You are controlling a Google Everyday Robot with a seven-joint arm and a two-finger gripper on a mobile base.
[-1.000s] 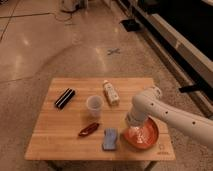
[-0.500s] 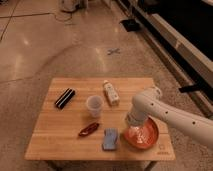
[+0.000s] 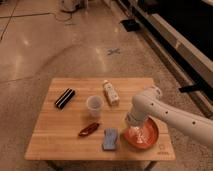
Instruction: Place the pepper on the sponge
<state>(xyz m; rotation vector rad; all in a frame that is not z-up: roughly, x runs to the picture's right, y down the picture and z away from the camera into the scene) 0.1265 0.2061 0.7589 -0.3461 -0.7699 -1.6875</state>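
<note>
1. Gripper first: it hangs low over the left part of an orange-red round plate, near the front right corner of the wooden table. I cannot tell whether it is open or closed, whether it holds anything, or whether it touches the plate.
2. My white arm comes in from the right edge of the view, bends at a rounded joint above the plate, and drops down to the gripper.
3. Just left of the plate, near the table's front edge, lies the sponge. It is a small light blue rectangular pad, lying flat, with nothing on top of it.
4. Left of the sponge and a little farther back lies the pepper. It is slim, dark red and glossy, resting on the bare wood at a slant. It is close to the sponge but not touching it, and well apart from my gripper.
5. Behind the pepper, around the middle of the table, a pale cup stands upright.
6. Just beyond the cup, to its right, a small pale bottle lies on its side.
7. Toward the back left of the table rests a black rectangular bar, set at a slant.
8. Past the table stretches a shiny speckled floor, with a small blue cross mark on it.
9. Along the far right runs a dark, long structure.
</note>
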